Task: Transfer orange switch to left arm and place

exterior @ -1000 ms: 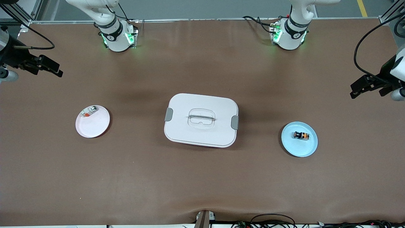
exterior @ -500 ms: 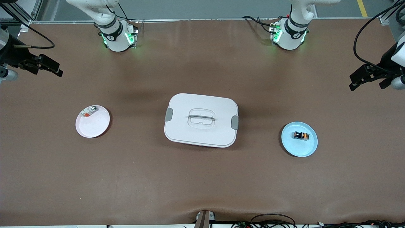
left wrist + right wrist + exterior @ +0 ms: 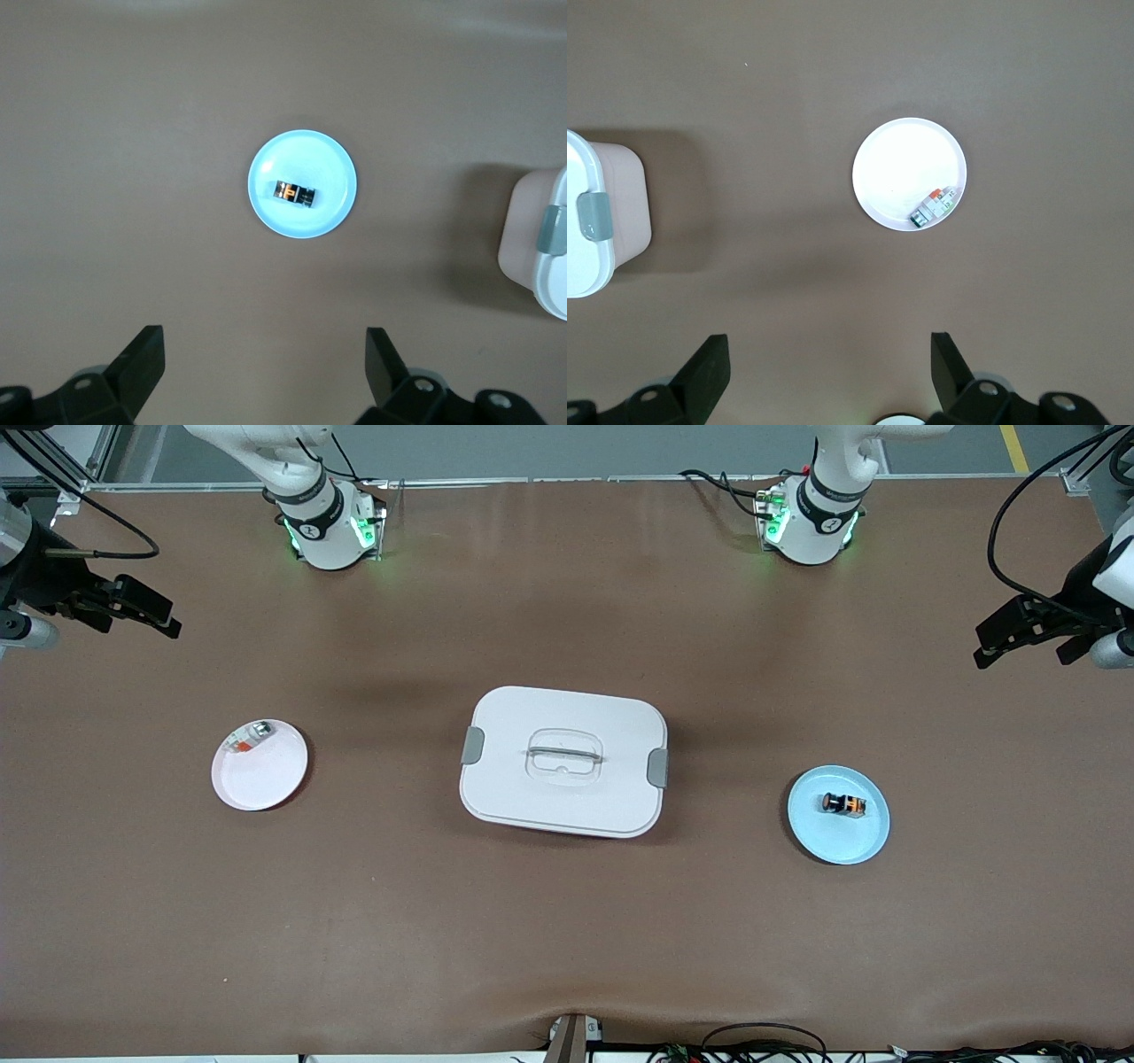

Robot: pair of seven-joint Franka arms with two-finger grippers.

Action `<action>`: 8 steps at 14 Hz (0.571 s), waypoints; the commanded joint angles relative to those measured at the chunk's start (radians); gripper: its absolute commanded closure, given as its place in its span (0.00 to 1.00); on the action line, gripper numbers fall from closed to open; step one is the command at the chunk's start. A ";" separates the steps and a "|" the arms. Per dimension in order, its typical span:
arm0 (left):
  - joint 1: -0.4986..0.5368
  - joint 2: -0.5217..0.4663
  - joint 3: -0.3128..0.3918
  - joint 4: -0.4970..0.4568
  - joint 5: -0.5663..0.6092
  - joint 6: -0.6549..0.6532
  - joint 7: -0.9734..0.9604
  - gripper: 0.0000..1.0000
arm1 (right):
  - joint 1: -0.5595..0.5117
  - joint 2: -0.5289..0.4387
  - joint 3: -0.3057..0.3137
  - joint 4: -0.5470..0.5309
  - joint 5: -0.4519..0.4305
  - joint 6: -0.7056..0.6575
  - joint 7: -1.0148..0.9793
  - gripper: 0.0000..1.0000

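Here the orange switch apparently lies on the blue plate, both grippers' jaws spread.

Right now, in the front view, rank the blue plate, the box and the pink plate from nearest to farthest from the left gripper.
Left gripper is open, at its arm's table end.
1. Blue plate, same end, holding the orange switch.
2. Box, mid-table.
3. Pink plate, right arm's end.

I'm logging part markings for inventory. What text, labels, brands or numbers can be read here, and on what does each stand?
No text can be read.
orange switch on the blue plate: no marking can be made out.
small silver-and-red piece on the white plate: pale label, too small to read.
box: no print shows on its lid.
Arm bases: small emblems, not legible.
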 commanded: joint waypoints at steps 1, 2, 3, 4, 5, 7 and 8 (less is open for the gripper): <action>0.001 -0.013 0.001 0.010 -0.021 -0.056 0.012 0.00 | 0.004 -0.029 -0.001 -0.021 0.012 -0.002 0.003 0.00; 0.001 -0.013 0.001 0.012 -0.021 -0.064 0.013 0.00 | 0.008 -0.029 -0.003 -0.021 0.012 -0.002 0.003 0.00; 0.001 -0.013 0.001 0.015 -0.021 -0.064 0.013 0.00 | 0.019 -0.030 -0.003 -0.021 0.009 -0.002 0.003 0.00; 0.001 -0.013 0.001 0.018 -0.023 -0.064 0.013 0.00 | 0.028 -0.036 -0.004 -0.022 0.009 -0.002 0.003 0.00; 0.000 -0.013 0.002 0.018 -0.021 -0.064 0.015 0.00 | 0.031 -0.036 -0.005 -0.022 0.007 -0.002 0.003 0.00; -0.002 -0.006 0.004 0.025 -0.019 -0.064 0.016 0.00 | 0.031 -0.038 -0.012 -0.022 0.007 -0.001 0.003 0.00; 0.003 -0.006 0.004 0.028 -0.019 -0.065 0.019 0.00 | 0.036 -0.038 -0.017 -0.022 0.007 0.001 0.003 0.00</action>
